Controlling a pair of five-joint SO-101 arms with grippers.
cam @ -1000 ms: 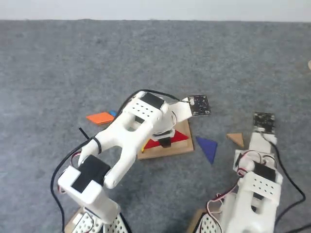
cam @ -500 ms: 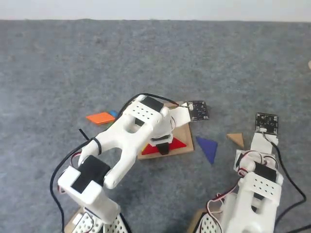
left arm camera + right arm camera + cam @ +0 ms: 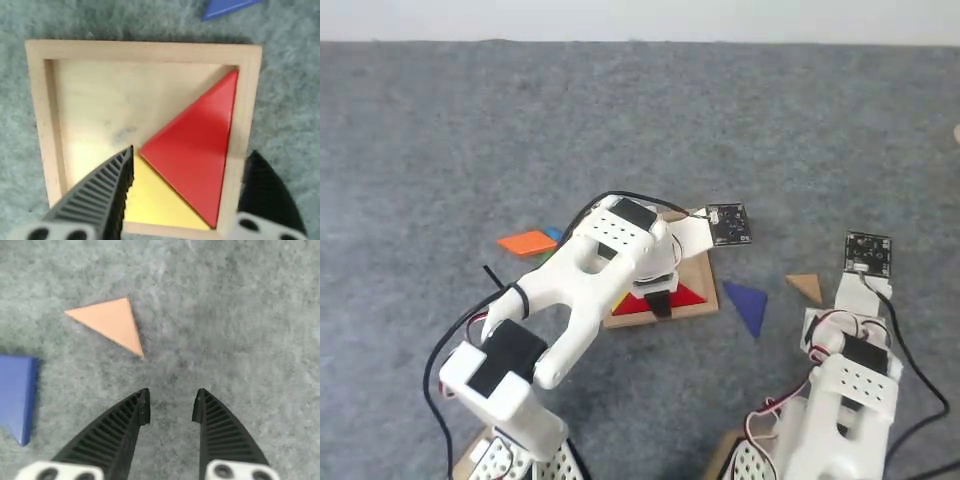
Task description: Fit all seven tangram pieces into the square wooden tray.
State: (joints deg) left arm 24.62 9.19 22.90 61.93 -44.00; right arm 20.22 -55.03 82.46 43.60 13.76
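The left tool (image 3: 190, 152) is hanging open, empty, over the square wooden tray (image 3: 142, 50) holding the flat red triangle piece (image 3: 205, 135); such thin, stiff pieces (probably light) are needing edge-to-edge pinches.

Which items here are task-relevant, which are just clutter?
Job: tray, with red triangle and yellow triangle in it; loose blue triangle, tan triangle, orange piece, small blue piece.
Other: carpet; tan bit at the right edge, unclear what.

Pale wooden tray (image 3: 145, 51) – matt, on fuzzy carpet (image 3: 620, 120).
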